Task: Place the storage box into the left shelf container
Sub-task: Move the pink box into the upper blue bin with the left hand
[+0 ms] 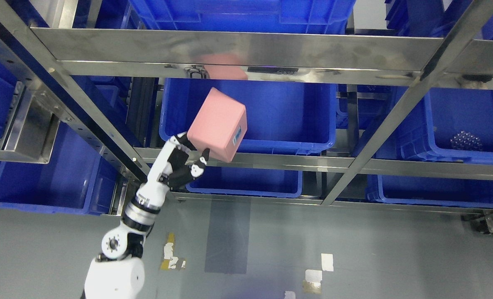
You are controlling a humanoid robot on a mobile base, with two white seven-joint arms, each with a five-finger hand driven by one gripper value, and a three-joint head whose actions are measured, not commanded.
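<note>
Grey floor (pixel 354 249) is filling the bottom of the frame, w/ bits of pale tape (pixel 327 262) stuck on it at lower centre. Above it a steel shelf rack (pixel 238 52) is spanning the whole width, its horizontal rails and slanted posts framing rows of blue bins.

Left arm (pixel 140 207) is coming in from the lower left corner, white shell at the bottom edge, and is reaching up and to the right in a diagonal line; wrist is looking about straight. Left hand (pixel 182 160) is sitting at centre-left, in front of the middle shelf rail. Its fingers (pixel 203 159) are gripping the pink storage box (pixel 217 124) from below and at its lower left corner, w/ black-tipped fingers pressing the underside.

Storage box is held up in the air, tilted so one corner points to the upper left. A small blue-and-white label (pixel 238 138) is showing on its right face. Box is hanging in front of the left edge of the blue container (pixel 288 112) at centre frame, overlapping its front rim; can't tell whether any part is past the rim. A faint pink reflection is showing on the upper rail right above it.

More blue bins are sitting at far left (pixel 43 174), far right (pixel 466 124) and on the lower level (pixel 250 178).
</note>
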